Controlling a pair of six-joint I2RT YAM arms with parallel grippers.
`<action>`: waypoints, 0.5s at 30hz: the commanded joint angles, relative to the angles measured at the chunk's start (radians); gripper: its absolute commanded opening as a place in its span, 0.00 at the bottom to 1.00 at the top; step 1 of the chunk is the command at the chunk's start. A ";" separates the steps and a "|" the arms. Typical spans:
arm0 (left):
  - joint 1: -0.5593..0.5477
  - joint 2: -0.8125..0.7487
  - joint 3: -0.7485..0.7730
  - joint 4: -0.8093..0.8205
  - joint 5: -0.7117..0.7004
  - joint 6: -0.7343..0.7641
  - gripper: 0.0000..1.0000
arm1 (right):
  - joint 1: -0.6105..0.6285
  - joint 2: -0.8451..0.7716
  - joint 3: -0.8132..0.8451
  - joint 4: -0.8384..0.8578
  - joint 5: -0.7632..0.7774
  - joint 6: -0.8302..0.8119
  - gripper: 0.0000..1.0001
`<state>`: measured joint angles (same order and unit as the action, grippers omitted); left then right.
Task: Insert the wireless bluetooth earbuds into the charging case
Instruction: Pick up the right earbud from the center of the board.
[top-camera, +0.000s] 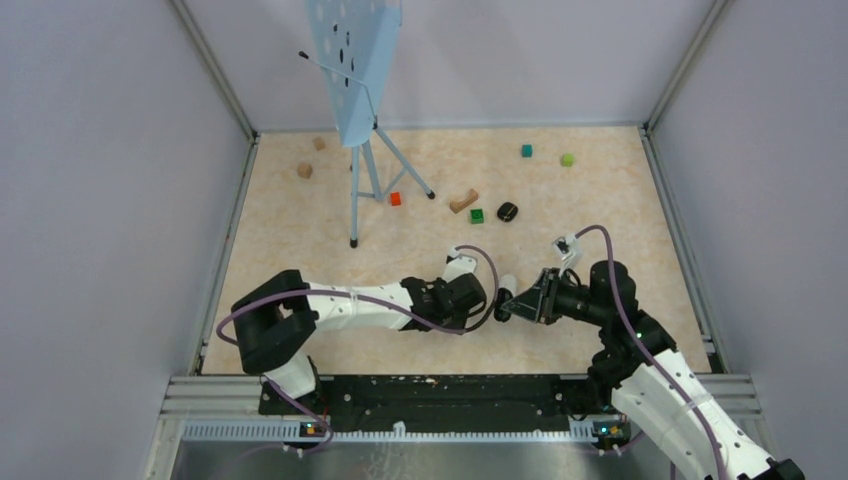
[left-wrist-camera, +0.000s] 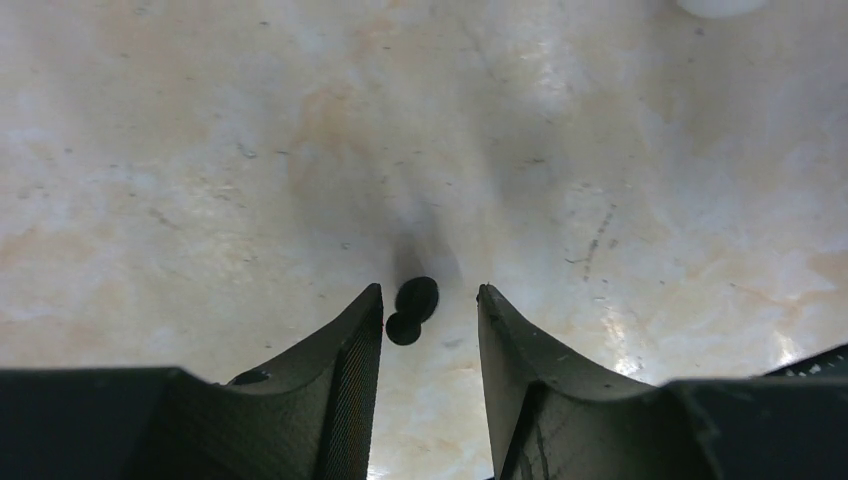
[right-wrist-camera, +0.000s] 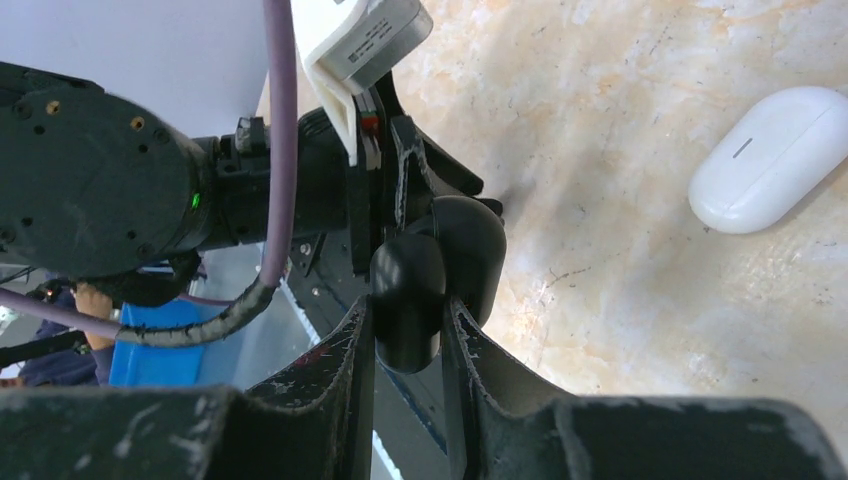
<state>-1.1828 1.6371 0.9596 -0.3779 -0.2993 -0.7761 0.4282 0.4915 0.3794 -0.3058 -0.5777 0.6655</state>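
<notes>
Big stuff first: a marbled beige table (top-camera: 620, 230), and a tripod stand (top-camera: 356, 190) carrying a pale blue perforated panel, far beyond the left end effector (left-wrist-camera: 430, 294).

The right end effector (right-wrist-camera: 408, 304) is clamped on a glossy black charging case (right-wrist-camera: 462, 240), which looks like two rounded halves. One white charging case (right-wrist-camera: 775, 155) lies flat on the table, ahead and to the right of those fingers. Its only mark is a short grey dash, no brand I can make out. There's a white label (right-wrist-camera: 370, 40) on the left wrist's camera box, print too small to read.

One more black rounded pod (top-camera: 507, 211) sits well beyond both end effectors.

Blocks, all farther out still: two wooden cubes (top-camera: 305, 170), one wooden arch (top-camera: 463, 201), one red block (top-camera: 395, 198), one dark green block (top-camera: 477, 215), one teal block (top-camera: 526, 150), one lime block (top-camera: 567, 159).

Smallest: one black earbud (left-wrist-camera: 412, 308) on the table, right between the left end effector's spread fingers, not pinched, gaps on both sides.
</notes>
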 joint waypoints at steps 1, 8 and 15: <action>0.042 -0.018 -0.005 -0.054 -0.070 0.044 0.45 | -0.010 -0.007 0.013 0.037 -0.007 0.007 0.00; 0.080 -0.146 -0.068 -0.002 -0.071 0.082 0.48 | -0.009 -0.007 0.013 0.038 -0.006 0.010 0.00; 0.081 -0.237 -0.103 0.048 0.004 0.167 0.51 | -0.010 -0.006 0.007 0.056 -0.013 0.018 0.00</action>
<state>-1.1004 1.4403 0.8665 -0.3832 -0.3256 -0.6701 0.4278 0.4919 0.3794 -0.3038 -0.5777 0.6758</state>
